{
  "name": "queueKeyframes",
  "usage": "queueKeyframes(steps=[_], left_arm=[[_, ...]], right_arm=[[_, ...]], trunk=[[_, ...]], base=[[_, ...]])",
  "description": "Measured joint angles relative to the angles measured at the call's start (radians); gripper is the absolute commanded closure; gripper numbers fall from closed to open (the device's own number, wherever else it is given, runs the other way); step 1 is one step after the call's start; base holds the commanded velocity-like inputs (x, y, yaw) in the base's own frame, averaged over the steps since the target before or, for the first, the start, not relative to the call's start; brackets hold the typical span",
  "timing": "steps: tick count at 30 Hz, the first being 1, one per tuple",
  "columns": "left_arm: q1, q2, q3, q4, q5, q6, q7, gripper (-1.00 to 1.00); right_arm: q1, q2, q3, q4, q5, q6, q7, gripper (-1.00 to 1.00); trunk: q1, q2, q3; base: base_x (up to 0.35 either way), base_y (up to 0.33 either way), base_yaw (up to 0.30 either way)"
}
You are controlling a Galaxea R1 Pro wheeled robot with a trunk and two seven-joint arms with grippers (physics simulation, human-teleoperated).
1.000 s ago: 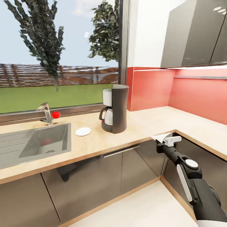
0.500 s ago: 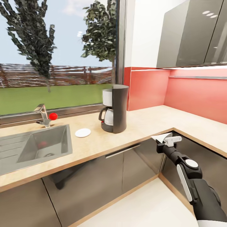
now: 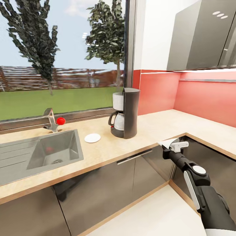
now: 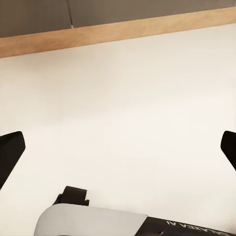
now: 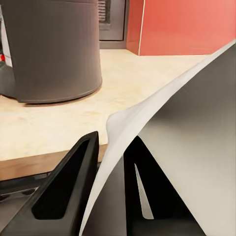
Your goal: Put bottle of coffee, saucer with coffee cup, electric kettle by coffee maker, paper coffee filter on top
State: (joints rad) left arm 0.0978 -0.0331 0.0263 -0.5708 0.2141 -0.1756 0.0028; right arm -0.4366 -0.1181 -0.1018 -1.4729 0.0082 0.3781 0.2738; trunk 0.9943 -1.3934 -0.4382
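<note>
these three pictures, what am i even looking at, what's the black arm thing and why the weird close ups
It is a simulated two-armed wheeled robot in a kitchen. The wide picture comes from a camera on its head. The black arm is its right arm, and its right gripper pinches a white paper coffee filter. On the kitchen countertop stand the coffee maker and a white saucer, beside a steel sink. The close-ups come from cameras on each wrist. The right wrist view looks along the two dark fingers closed on the filter sheet, with the coffee maker ahead. The left wrist view shows the left gripper open above pale floor.
</note>
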Motion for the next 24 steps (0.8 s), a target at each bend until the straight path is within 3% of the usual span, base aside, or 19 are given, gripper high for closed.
queueKeyframes(steps=[11, 12, 13, 14, 15, 18, 19, 22, 23, 24], left_arm=[[0.0, -0.003, -0.004, 0.0, 0.0, 0.0, 0.0, -1.0], [0.0, -0.003, -0.005, 0.0, 0.0, 0.0, -0.001, -1.0], [0.0, -0.003, -0.005, 0.0, 0.0, 0.0, -0.001, -1.0], [0.0, -0.003, -0.005, 0.0, 0.0, 0.0, -0.001, -1.0], [0.0, -0.003, -0.004, 0.0, 0.0, 0.0, 0.0, -1.0], [0.0, -0.003, -0.003, 0.0, 0.0, 0.0, 0.0, -1.0], [0.0, -0.003, -0.003, 0.0, 0.0, 0.0, 0.0, -1.0], [0.0, -0.003, -0.002, 0.0, 0.0, 0.0, -0.001, -1.0], [0.0, -0.003, -0.002, 0.0, 0.0, 0.0, -0.001, -1.0], [0.0, -0.003, -0.002, 0.0, 0.0, 0.0, -0.001, -1.0]], right_arm=[[0.0, -0.002, -0.007, -0.004, 0.001, 0.003, 0.001, 1.0], [-0.038, -0.061, -0.002, -0.054, 0.005, 0.071, 0.002, 1.0], [-0.051, -0.074, -0.001, -0.06, 0.008, 0.09, 0.002, 1.0], [-0.085, -0.102, 0.003, -0.065, 0.031, 0.127, 0.007, 1.0], [-0.165, -0.146, 0.036, -0.068, 0.109, 0.16, 0.078, 1.0], [-0.228, -0.165, 0.049, -0.068, 0.191, 0.189, 0.169, 1.0], [-0.267, -0.173, 0.053, -0.069, 0.256, 0.216, 0.237, 1.0], [-0.337, -0.181, 0.057, -0.069, 0.367, 0.253, 0.348, 1.0], [-0.38, -0.184, 0.058, -0.069, 0.44, 0.267, 0.42, 1.0], [-0.402, -0.185, 0.059, -0.069, 0.477, 0.272, 0.458, 1.0]], trunk=[[0.0, 0.0, 0.0], [0.0, 0.0, 0.0], [0.0, 0.0, 0.0], [0.0, 0.0, 0.0], [0.0, 0.0, 0.0], [0.0, 0.0, 0.0], [0.0, 0.0, 0.0], [0.0, 0.0, 0.0], [0.0, 0.0, 0.0], [0.0, 0.0, 0.0]], base=[[0.0, 0.001, 0.0], [0.0, 0.0, 0.0], [0.0, 0.0, 0.0], [0.0, 0.0, 0.0], [0.0, 0.0, 0.0], [0.0, 0.0, 0.0], [0.0, 0.0, 0.0], [0.0, 0.0, 0.0], [0.0, 0.0, 0.0], [0.0, 0.0, 0.0]])
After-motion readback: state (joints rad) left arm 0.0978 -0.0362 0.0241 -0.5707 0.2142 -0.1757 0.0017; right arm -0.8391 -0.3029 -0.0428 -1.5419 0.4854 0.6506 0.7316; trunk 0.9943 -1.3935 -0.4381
